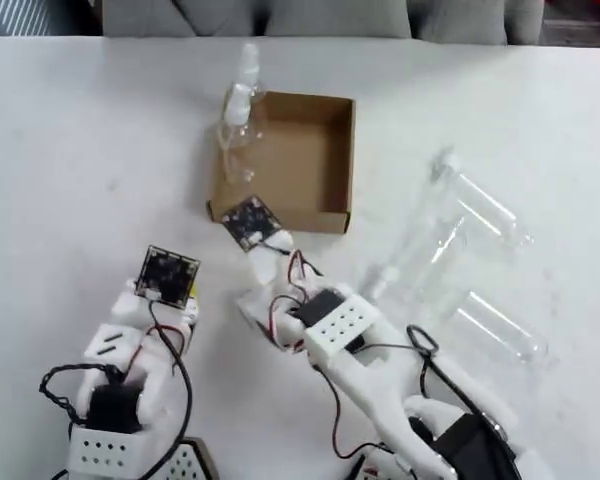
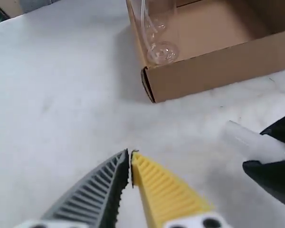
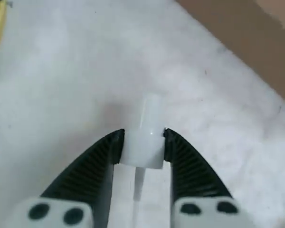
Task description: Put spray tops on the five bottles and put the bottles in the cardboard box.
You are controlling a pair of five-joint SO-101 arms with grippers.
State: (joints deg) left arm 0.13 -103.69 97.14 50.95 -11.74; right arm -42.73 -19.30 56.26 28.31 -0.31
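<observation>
The right gripper (image 3: pixel 143 134) pinches a white spray top (image 3: pixel 151 114) between its black fingers, low over the desk (image 1: pixel 80 150), just near of the cardboard box's (image 1: pixel 305 165) near-left corner. Its arm stretches in from the near right. The left gripper (image 2: pixel 130 160) is pressed together, holding nothing, at the near left. Two capped bottles stand at the box's left side. Clear bottles (image 1: pixel 460 255) lie to the right.
</observation>
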